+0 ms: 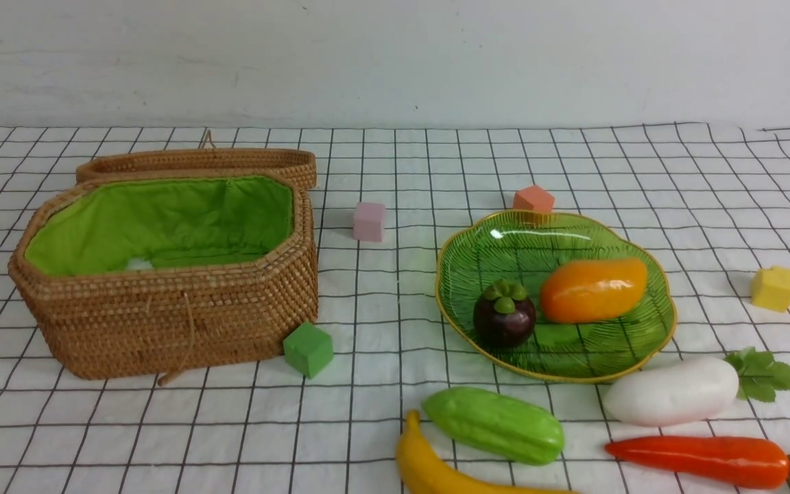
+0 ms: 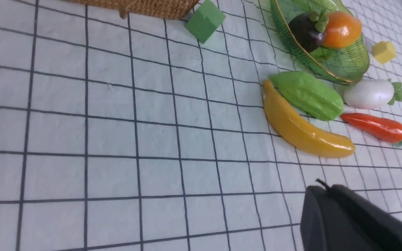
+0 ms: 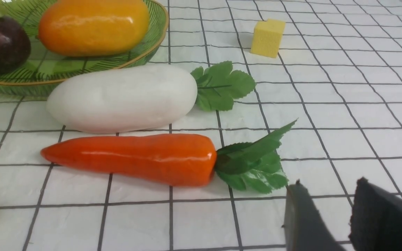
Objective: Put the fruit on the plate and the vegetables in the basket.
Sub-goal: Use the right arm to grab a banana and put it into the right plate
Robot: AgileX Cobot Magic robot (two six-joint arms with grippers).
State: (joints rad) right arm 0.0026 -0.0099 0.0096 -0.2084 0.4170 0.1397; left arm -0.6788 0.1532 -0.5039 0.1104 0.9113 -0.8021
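Observation:
The wicker basket (image 1: pixel 162 322) stands open at the left, showing its green lining. The green plate (image 1: pixel 559 237) at the right holds the mangosteen (image 1: pixel 503 317) and the mango (image 1: pixel 594 289). On the cloth in front of it lie the banana (image 1: pixel 429 466), cucumber (image 1: pixel 494 424), radish (image 1: pixel 669 391) and carrot (image 1: pixel 703 460). Neither gripper shows in the front view. My left gripper (image 2: pixel 326 186) is shut and empty above bare cloth, short of the banana (image 2: pixel 298 129). My right gripper (image 3: pixel 328 190) is open and empty, just beside the leaves of the carrot (image 3: pixel 134 158).
The basket's lid (image 1: pixel 196 162) leans behind it. Foam cubes sit about: green (image 1: pixel 308 348) at the basket's front corner, pink (image 1: pixel 369 221) between basket and plate, orange (image 1: pixel 533 199) behind the plate, yellow (image 1: pixel 773 288) at the right.

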